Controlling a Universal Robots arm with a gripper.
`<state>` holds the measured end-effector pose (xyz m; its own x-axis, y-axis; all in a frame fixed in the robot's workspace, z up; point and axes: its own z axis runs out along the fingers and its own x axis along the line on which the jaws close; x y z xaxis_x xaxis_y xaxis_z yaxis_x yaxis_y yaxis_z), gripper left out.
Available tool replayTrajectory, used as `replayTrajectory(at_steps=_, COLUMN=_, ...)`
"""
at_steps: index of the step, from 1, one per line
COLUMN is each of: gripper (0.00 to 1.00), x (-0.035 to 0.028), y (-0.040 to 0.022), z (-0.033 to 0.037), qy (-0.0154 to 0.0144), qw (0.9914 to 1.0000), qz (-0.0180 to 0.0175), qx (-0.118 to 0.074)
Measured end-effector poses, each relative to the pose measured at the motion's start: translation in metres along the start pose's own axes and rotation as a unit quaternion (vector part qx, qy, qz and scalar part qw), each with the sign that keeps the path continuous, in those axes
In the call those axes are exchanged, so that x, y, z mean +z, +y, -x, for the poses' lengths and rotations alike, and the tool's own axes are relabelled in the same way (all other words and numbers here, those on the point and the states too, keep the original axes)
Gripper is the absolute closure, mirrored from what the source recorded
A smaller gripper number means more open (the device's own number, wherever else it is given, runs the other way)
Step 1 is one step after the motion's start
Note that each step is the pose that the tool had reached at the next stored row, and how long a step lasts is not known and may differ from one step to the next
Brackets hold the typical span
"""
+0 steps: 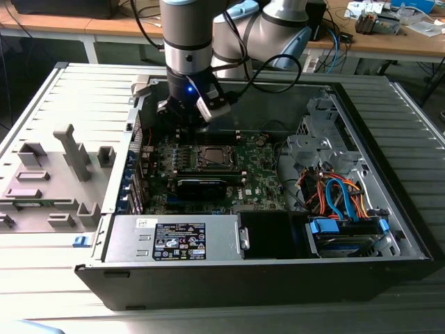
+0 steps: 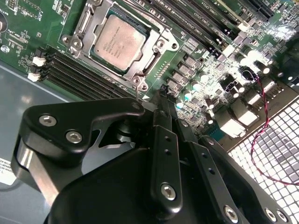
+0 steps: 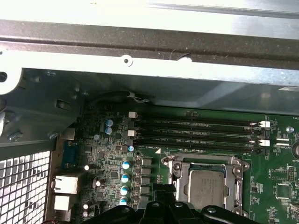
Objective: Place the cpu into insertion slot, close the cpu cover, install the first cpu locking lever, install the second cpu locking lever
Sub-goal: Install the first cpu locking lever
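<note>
Gripper (image 2: 161,100) apparently closed, empty, above cpu (image 2: 119,41) seated in motherboard (image 1: 261,174).

This is a robotics lab or electronics workshop. An opened desktop computer case (image 1: 278,209) lies on a ribbed grey counter (image 1: 410,125), its green motherboard (image 1: 257,170), power supply (image 1: 174,240) and coloured cables (image 1: 341,195) exposed. A robot arm (image 1: 188,42) reaches into it. Grey fixture blocks (image 1: 52,177) sit at the exterior view's left. Behind, a wooden bench (image 1: 389,38) carries loose parts and wires.
</note>
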<state>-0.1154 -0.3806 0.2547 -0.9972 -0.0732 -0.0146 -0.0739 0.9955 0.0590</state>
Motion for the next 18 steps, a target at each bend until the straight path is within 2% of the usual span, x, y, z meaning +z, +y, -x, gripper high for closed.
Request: replayTrajectory(at_steps=18, gripper=0.89, x=-0.0001, y=0.0004, z=-0.0058, qy=0.0, qw=1.0, qz=0.0, qx=0.0)
